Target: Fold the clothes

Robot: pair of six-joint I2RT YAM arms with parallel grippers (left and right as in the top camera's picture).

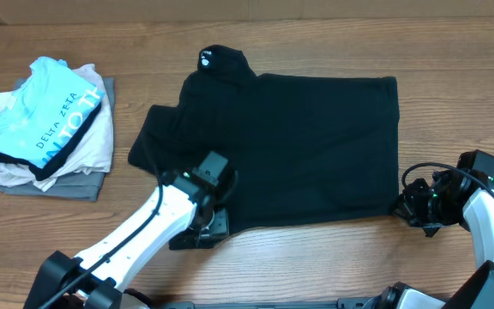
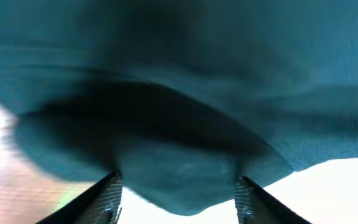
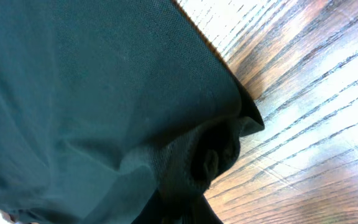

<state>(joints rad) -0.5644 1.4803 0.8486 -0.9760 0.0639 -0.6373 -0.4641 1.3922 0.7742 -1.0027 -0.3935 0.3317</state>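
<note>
The black shirt (image 1: 298, 146) lies spread flat on the wooden table (image 1: 453, 51), with a sleeve and a tiny white mark at the far side. My left gripper (image 1: 204, 230) sits at the shirt's near-left corner. In the left wrist view its fingers (image 2: 107, 194) stand well apart, and a loose lobe of the shirt (image 2: 185, 74) hangs between them unpinched. My right gripper (image 1: 406, 207) is at the near-right corner. In the right wrist view the right gripper (image 3: 188, 210) is shut on a bunched fold of the shirt (image 3: 73, 93).
A pile of folded garments (image 1: 45, 129) sits at the far left, topped by a light-blue shirt with white lettering. Bare wood shows along the near edge between the arms and to the right of the shirt.
</note>
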